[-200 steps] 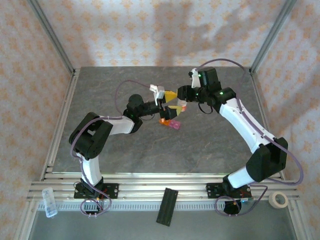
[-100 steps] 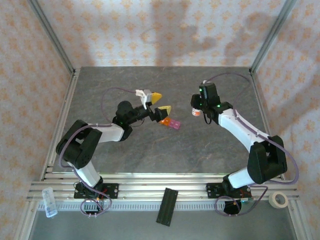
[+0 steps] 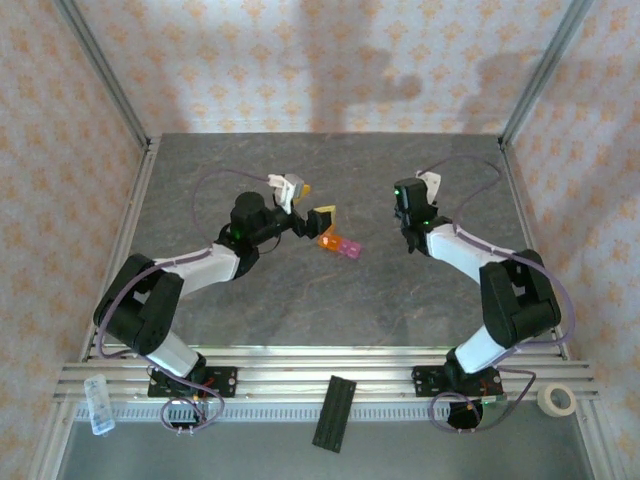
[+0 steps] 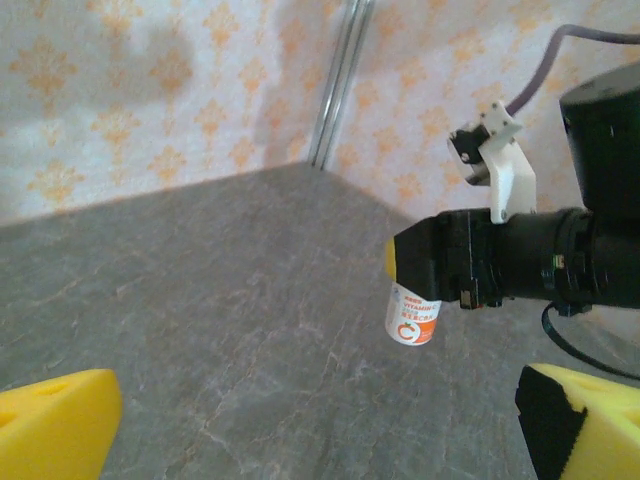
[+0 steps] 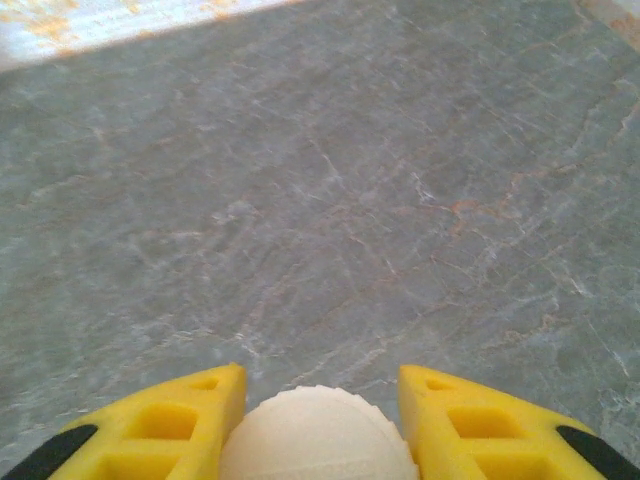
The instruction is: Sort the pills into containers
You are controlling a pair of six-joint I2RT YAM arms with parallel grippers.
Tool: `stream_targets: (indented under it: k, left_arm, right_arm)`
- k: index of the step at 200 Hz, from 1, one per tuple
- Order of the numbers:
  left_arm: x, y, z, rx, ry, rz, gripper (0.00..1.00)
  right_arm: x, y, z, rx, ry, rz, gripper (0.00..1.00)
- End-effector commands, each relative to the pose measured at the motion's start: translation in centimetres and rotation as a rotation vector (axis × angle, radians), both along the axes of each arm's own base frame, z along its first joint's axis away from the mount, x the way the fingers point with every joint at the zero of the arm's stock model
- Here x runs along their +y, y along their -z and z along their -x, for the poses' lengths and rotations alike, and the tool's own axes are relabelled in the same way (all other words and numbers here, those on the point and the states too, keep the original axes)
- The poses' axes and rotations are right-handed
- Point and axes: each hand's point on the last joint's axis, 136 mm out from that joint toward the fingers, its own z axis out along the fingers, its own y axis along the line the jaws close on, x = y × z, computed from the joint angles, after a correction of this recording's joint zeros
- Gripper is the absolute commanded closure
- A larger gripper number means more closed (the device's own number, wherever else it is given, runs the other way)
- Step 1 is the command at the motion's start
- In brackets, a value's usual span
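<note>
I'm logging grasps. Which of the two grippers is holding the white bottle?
The right gripper: its yellow fingers clamp the white bottle by its cap, while the left gripper stands open and empty.

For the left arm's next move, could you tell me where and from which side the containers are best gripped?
Probably from above, across the narrow width at the orange-pink joint: the containers lie flat as a short strip with parallel long sides. The open left gripper hangs by the orange end; the right gripper holds the bottle.
</note>
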Motion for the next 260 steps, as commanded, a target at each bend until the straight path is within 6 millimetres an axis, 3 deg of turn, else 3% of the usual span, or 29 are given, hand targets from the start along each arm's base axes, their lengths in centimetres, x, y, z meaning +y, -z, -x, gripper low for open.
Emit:
stream_targets:
  k: [1,34,89,113,148,178,213,233,260]
  left_arm:
    - [1.2,-0.1,-0.8,0.083,-0.062,-0.123,0.00]
    - [2.2,0.5,-1.2,0.152,-0.112,-0.212,0.00]
    - [4.3,-1.1,-1.1,0.022,-0.237,-0.145,0.00]
    - [4.6,-1.2,-1.2,0.043,-0.253,-0.150,0.00]
    - [4.3,-1.0,-1.2,0.070,-0.239,-0.153,0.00]
    - [3.5,-0.8,-1.0,0.082,-0.194,-0.149,0.00]
    - [3.7,-0.6,-1.7,0.095,-0.217,-0.137,0.00]
    - [4.2,-0.9,-2.5,0.104,-0.281,-0.078,0.00]
    - [6.1,-1.5,-3.3,0.072,-0.403,-0.009,0.00]
  right_arm:
    - [-1.7,0.1,-0.3,-0.067,0.110,0.001,0.77]
    - [-2.0,1.8,0.4,-0.068,0.147,-0.034,0.77]
    - [-2.7,3.9,1.8,-0.045,0.192,-0.062,0.74]
    - [-3.0,4.3,2.5,-0.038,0.206,-0.069,0.66]
    - [-3.1,4.2,3.1,-0.031,0.210,-0.078,0.45]
    - [-2.7,1.4,3.0,-0.064,0.183,-0.107,0.30]
    - [-1.9,-4.4,2.8,-0.115,0.129,-0.147,0.30]
    - [-0.5,-7.4,2.7,-0.119,0.038,-0.182,0.30]
    - [2.7,-9.6,2.7,-0.073,-0.136,-0.251,0.30]
